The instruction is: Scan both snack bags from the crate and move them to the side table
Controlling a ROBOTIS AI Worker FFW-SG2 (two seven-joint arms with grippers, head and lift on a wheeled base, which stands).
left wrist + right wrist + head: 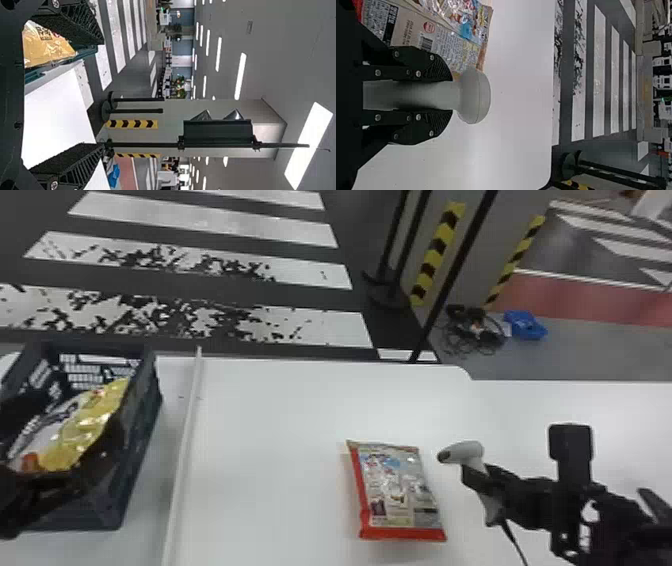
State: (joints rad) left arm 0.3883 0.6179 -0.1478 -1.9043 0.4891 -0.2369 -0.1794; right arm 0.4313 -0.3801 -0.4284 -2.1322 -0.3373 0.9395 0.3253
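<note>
My left gripper [65,432] is over the dark crate [142,420] at the left, its fingers apart above a yellow snack bag [97,410] inside. In the left wrist view that gripper [101,95] stands open, with the yellow bag [45,45] beside one finger. My right gripper [482,485] is shut on the handle of a grey-white scanner [467,451]. The right wrist view shows the gripper [449,95] with the scanner's head [474,95] beyond its fingertips. A red-edged snack bag [397,490] lies flat on the white table [275,415], left of the scanner.
A raised pale strip [182,455] runs front to back between the crate and the red-edged bag. The scanner's cable [512,540] hangs below its handle. Black posts [450,280] stand beyond the table's far edge.
</note>
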